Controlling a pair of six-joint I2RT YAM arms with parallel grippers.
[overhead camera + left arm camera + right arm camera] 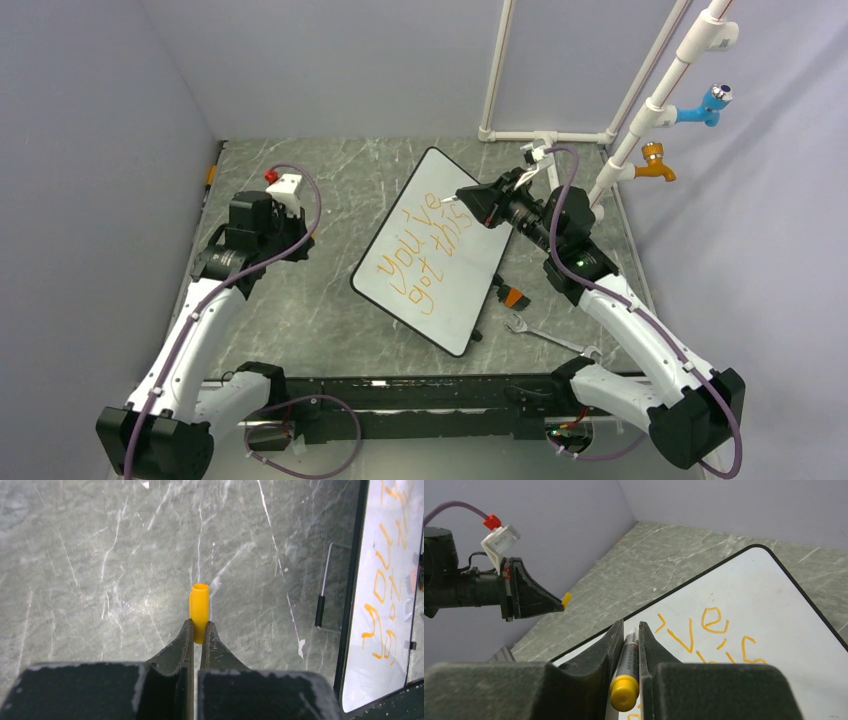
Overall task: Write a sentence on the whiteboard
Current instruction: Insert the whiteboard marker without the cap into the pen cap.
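Note:
The whiteboard [470,290] lies tilted on the grey table, with the sentence [420,255] "You've got this" in orange in two lines. My right gripper [462,200] is over the board's far end, shut on a grey marker [628,655] with a yellow end; its tip points level to the left, above the end of "You've". My left gripper [200,627] is shut on the yellow marker cap [199,607] above bare table, left of the board [385,680]. It also shows in the top view [303,243] and the right wrist view [560,603].
A wrench [545,335] and a small orange and black item [512,296] lie right of the board. A bent wire with a black sleeve shows by the board's edge. A white pipe frame [640,110] with blue and orange taps stands at the back right. Walls close three sides.

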